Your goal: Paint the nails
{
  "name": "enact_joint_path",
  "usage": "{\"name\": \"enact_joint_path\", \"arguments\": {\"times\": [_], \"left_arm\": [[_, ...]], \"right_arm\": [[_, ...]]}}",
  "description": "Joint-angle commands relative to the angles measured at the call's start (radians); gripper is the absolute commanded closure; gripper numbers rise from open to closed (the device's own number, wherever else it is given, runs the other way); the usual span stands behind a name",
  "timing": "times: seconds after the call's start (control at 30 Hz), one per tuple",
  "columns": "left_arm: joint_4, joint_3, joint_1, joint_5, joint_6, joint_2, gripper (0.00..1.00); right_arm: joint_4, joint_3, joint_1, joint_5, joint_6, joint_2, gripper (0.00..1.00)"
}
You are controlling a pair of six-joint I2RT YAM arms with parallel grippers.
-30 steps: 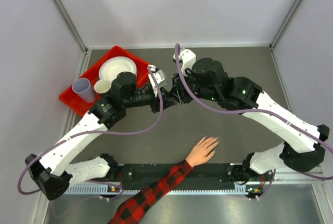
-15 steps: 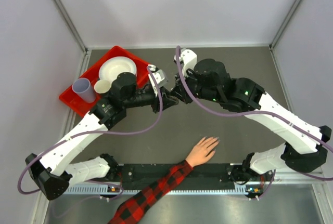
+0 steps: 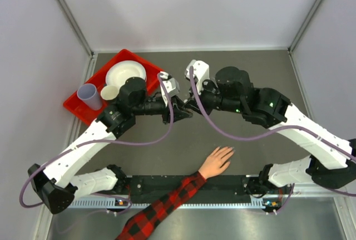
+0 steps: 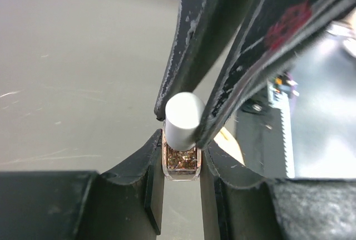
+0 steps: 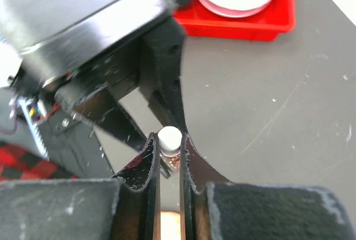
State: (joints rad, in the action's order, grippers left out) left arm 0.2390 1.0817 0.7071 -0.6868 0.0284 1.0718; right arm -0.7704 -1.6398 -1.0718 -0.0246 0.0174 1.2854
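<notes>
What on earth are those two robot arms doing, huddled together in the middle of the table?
They are sharing a small bottle of glittery nail polish. The left gripper clamps its glass body, while the right gripper is closed on the white cap, probably to unscrew it. A peach-coloured hand in a plaid sleeve lies flat near the front edge of the table, fingers spread, apart from both arms. No painting is under way yet.

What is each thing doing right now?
Left hand: shut on the polish bottle.
Right hand: shut on its white cap.
Polish bottle: held between both hands, cap on.
Peach hand: flat, fingers spread.
Nails: too small to tell.
Purple cup: upright in red tray.
</notes>
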Motion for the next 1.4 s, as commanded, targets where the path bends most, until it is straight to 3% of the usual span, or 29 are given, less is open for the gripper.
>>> {"name": "enact_joint_path", "arguments": {"times": [0.0,0.2,0.53,1.07,1.37], "left_arm": [[-0.027,-0.032,0.0,-0.206,0.057,-0.026,1.0],[0.005,-0.028,0.0,-0.322,0.111,-0.046,1.0],[0.065,0.004,0.0,-0.234,0.143,-0.029,1.0],[0.065,-0.002,0.0,-0.206,0.153,-0.052,1.0],[0.059,0.0,0.0,-0.209,0.153,-0.047,1.0]], "right_arm": [[0.12,0.038,-0.019,0.219,-0.114,-0.077,1.0],[0.166,0.107,-0.017,0.391,-0.198,-0.129,1.0],[0.142,0.087,-0.019,0.307,-0.168,-0.126,1.0],[0.109,0.081,-0.017,0.154,-0.122,-0.136,1.0],[0.152,0.1,-0.017,0.155,-0.108,-0.149,1.0]]}}
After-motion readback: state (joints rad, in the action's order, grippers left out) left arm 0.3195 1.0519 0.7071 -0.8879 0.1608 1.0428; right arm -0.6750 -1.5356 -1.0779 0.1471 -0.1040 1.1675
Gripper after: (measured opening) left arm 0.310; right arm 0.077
